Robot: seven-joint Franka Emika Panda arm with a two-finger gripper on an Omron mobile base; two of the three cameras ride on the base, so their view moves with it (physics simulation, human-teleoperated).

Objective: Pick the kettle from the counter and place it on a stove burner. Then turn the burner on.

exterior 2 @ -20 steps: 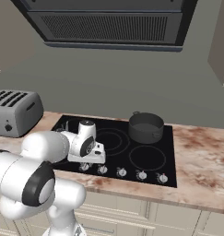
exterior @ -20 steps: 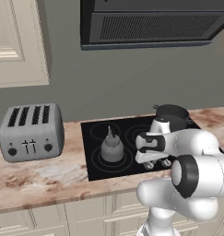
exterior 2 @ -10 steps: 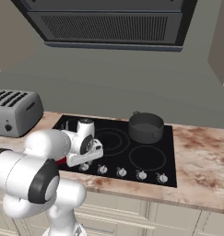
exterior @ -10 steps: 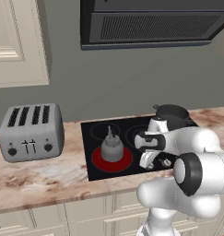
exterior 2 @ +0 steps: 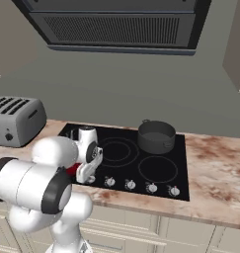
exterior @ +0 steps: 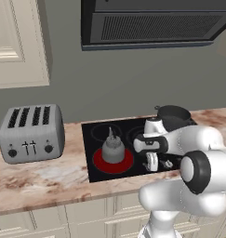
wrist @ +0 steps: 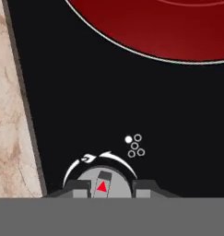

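The kettle [exterior: 112, 149] is set on the burner [exterior: 113, 161] near the cooktop's front left corner, and the burner glows red. The gripper [wrist: 111, 186] is open around the knob [wrist: 103, 182]. Little seems left.

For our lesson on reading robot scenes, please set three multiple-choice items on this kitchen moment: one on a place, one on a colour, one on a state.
1. Where does the kettle stand?
A. on the toaster
B. on the front-left stove burner
C. inside the pot

2. What colour is that burner?
A. red
B. blue
C. white

3. What are the gripper fingers around?
A. the kettle handle
B. a stove knob
C. the pot lid

Key: B, it sits on the glowing ring; A, the ring glows red; B, the fingertips flank the knob.
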